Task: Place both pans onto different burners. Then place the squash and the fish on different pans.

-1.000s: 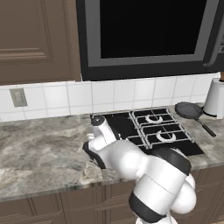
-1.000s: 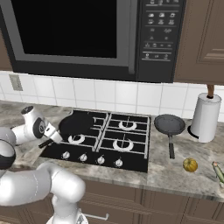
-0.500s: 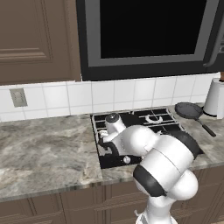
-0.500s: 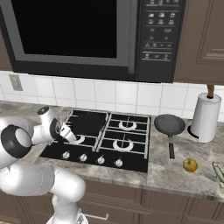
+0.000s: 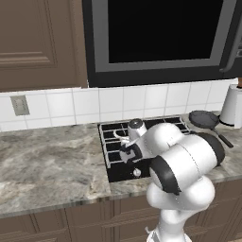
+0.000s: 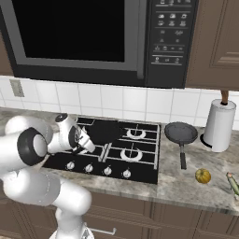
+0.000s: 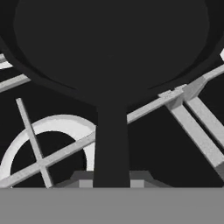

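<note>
My gripper (image 6: 87,144) is shut on the long black handle (image 7: 111,144) of one dark pan (image 6: 105,131), which is over the left half of the black hob (image 6: 140,164). Whether that pan touches the grate I cannot tell. In the hand view the pan's bowl (image 7: 109,43) spreads above a silver-white burner ring (image 7: 52,127) and grey grate bars. The second pan (image 6: 181,133) lies on the counter right of the hob, handle toward the front; it is also at the far right of the left base view (image 5: 204,119). A yellow-green fish (image 6: 232,183) lies at the right edge.
A white paper towel roll (image 6: 218,125) stands right of the second pan. A small round orange thing (image 6: 202,176) sits on the counter near the front. The microwave (image 6: 93,37) hangs low over the hob. Marble counter (image 5: 47,165) stretches left of the hob.
The arm has swung right, carrying the pan a little further right above the hob's left burners. The second pan has not moved.
</note>
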